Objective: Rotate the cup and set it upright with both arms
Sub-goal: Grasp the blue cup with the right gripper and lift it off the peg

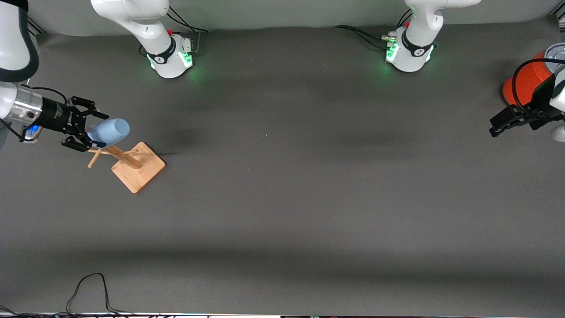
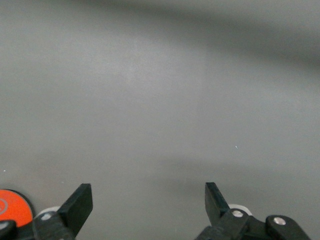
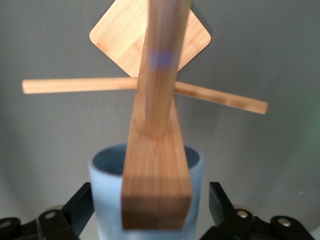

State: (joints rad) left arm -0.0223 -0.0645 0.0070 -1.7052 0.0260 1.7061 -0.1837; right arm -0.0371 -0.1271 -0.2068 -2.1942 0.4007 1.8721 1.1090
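Grey tabletop (image 1: 282, 198); at nine o'clock the cup (image 1: 109, 131) hangs on the wooden rack (image 1: 132, 165). Right gripper (image 1: 84, 130) spread around it, no squeeze. Left gripper (image 1: 501, 123) waits, apart, at three o'clock. Nothing turned yet.

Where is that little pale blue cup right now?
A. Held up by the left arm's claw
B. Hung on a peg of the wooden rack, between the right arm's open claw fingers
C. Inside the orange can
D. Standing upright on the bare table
B: the cup sits tilted on the wooden rack, with the right claw open around it, while the left claw waits empty near the orange can.
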